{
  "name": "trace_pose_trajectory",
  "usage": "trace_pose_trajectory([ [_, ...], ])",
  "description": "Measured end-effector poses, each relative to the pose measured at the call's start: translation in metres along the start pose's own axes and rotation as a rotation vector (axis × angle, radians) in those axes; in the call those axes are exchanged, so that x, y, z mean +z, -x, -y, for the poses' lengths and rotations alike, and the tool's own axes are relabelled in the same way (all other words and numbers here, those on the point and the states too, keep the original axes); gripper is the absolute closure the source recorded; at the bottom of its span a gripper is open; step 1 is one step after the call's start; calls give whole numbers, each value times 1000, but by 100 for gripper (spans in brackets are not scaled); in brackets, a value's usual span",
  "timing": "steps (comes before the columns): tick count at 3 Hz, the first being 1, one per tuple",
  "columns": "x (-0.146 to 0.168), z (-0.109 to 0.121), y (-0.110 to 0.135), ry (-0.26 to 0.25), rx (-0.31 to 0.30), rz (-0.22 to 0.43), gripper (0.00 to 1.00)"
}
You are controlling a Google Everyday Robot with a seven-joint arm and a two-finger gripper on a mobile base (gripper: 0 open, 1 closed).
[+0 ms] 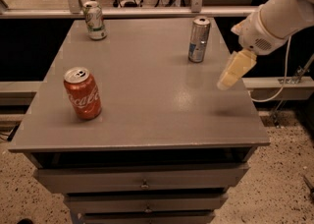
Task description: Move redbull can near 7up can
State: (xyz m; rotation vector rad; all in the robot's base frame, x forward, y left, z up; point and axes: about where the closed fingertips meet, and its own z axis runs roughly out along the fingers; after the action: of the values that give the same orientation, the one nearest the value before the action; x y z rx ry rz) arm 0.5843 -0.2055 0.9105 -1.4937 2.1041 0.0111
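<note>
The redbull can [198,39], slim and silver with blue patches, stands upright at the back right of the grey table [147,115]. The 7up can [94,20], pale white and green, stands upright at the back left corner. My gripper [234,70], with pale yellowish fingers, hangs over the table's right side, to the right of and a little nearer than the redbull can, apart from it. It holds nothing.
A red Coca-Cola can [82,93] stands upright at the front left. The table has drawers [143,181] below its front edge. A rail and chairs stand behind the table. A white cable [282,83] hangs at the right.
</note>
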Motion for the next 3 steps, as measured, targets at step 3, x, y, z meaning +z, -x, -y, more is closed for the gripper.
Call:
trace_pose_trajectory([
  [3, 73, 79, 31, -113, 182, 334, 0],
])
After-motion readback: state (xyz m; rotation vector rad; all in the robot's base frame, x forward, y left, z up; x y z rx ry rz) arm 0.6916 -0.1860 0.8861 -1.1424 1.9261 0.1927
